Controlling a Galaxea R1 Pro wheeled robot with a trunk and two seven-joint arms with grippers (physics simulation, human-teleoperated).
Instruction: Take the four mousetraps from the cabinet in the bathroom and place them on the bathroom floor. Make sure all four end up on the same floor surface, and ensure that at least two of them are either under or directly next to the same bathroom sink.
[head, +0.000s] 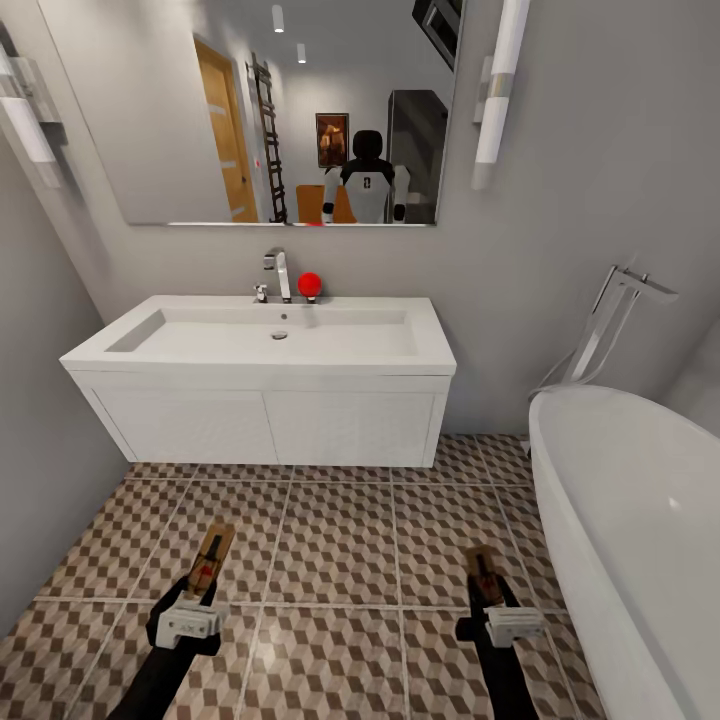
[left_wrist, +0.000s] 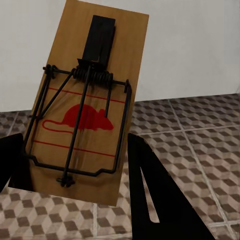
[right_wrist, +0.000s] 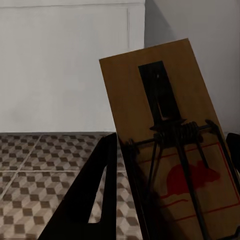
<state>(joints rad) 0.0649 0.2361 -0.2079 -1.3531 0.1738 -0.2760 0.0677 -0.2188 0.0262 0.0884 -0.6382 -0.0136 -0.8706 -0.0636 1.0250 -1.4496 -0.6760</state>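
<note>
The left gripper (head: 200, 590) is clamping a flat tan wooden mousetrap with black wire spring and red mouse print (left_wrist: 82, 115), its jaws closed on the board's edges. The right gripper (head: 490, 600) is likewise gripping a second tan wooden mousetrap (right_wrist: 175, 165) between closed jaws. Both traps are pointing toward 12 o'clock, hanging above the brown-and-beige cube-patterned tile floor (head: 340, 540). A white wall-hung sink vanity (head: 270, 385) is standing at 12 o'clock, a white bathtub (head: 640, 510) at 3 o'clock.
</note>
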